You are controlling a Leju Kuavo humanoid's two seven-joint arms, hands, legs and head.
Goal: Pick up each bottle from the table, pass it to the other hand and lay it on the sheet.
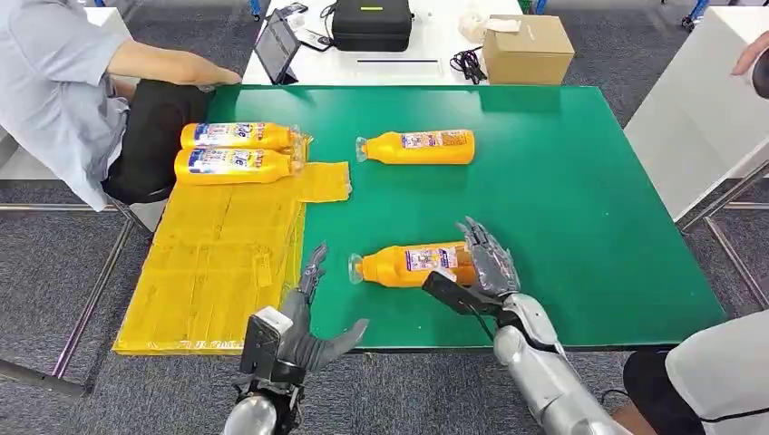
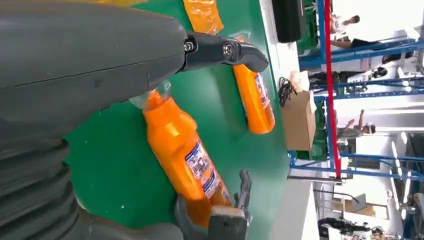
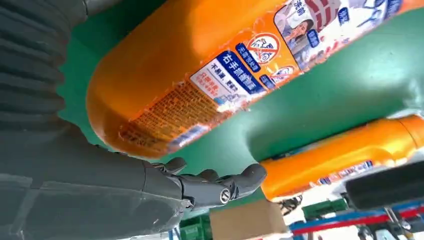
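1. The green counter [image 1: 562, 181] is carrying four orange bottles, all lying on their sides, and a yellow sheet [image 1: 218, 263] is hanging over the counter's left edge.
2. The nearest bottle [image 1: 408, 265] is lying near the counter's front edge with its clear cap pointing toward the sheet.
3. The right hand [image 1: 481, 263] is moving, wide open, around this bottle's base end, its fingers [image 1: 490, 245] spread along the far side of the bottle and the thumb reaching along its near side; the right wrist view is showing the bottle's base close against the palm. Whether the hand is already touching it, I cannot tell.
4. The left hand [image 1: 308, 331] is hovering at the counter's front edge, between the sheet and the nearest bottle, with its fingers [image 1: 313, 267] spread apart and holding nothing.
5. A second bottle [image 1: 419, 147] is lying farther back on the bare counter, well apart from the nearest one, cap also toward the sheet.
6. Two more bottles [image 1: 238, 150] are lying side by side on the far end of the sheet, touching each other.
7. A seated person [image 1: 63, 82] is resting a forearm at the counter's far left corner.
8. Beyond the counter's far edge, a cardboard box [image 1: 526, 47], a black case [image 1: 372, 23] and a tablet [image 1: 277, 45] are sitting on a white table.
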